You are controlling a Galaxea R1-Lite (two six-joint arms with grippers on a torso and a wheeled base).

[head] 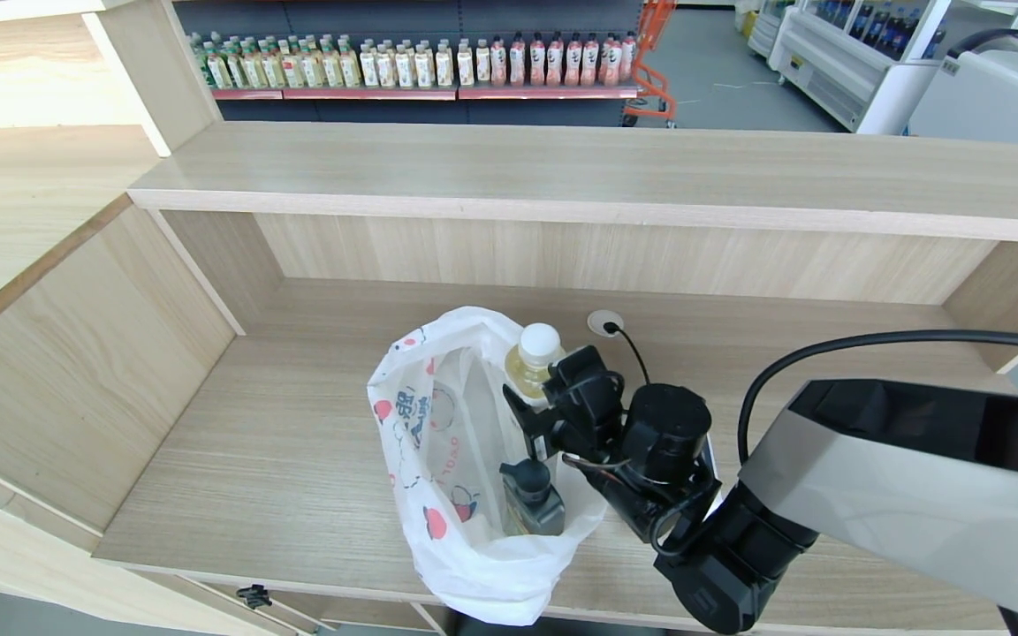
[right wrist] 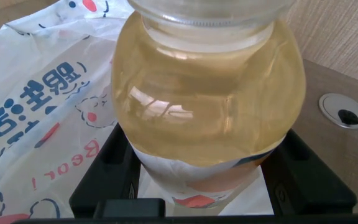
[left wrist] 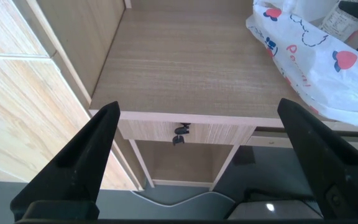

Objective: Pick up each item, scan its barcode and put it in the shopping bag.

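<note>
- The right gripper (head: 549, 393) is clamped on a clear bottle (head: 534, 358) of pale yellow liquid with a white cap. In the right wrist view its black fingers (right wrist: 107, 171) sit against either side of the bottle's lower body.
- The bottle is held upright at the far right side of the shopping bag's mouth, with its neck and cap above the rim. Whether its base rests on anything cannot be told.
- The shopping bag (head: 447, 495) is white plastic printed with red heart shapes and blue characters. It stands open on the counter close to the front edge.
- A dark bottle (head: 531, 503) with a black cap stands inside the bag, just on the near side of the right gripper.
- The left gripper (left wrist: 197, 165) has its jaws spread wide with nothing between them. It hangs out beyond the counter's front edge, to the left of the bag and apart from it.
- The counter (head: 279, 442) is pale wood grain, closed in by panels of the same wood at the left, back and right.
- A round grommet (head: 604, 322) is set into the counter behind the bag, and a black cable (head: 633, 353) comes out of it toward the right arm.
- A small lock (left wrist: 180, 132) sits in the panel below the counter's front edge.
- A wide ledge (head: 562, 168) tops the back panel.
- Beyond the ledge is a shop floor with a shelf (head: 412, 66) holding a row of drink bottles, an orange rack (head: 655, 62) beside it, and white chest freezers (head: 862, 62) at the right.
</note>
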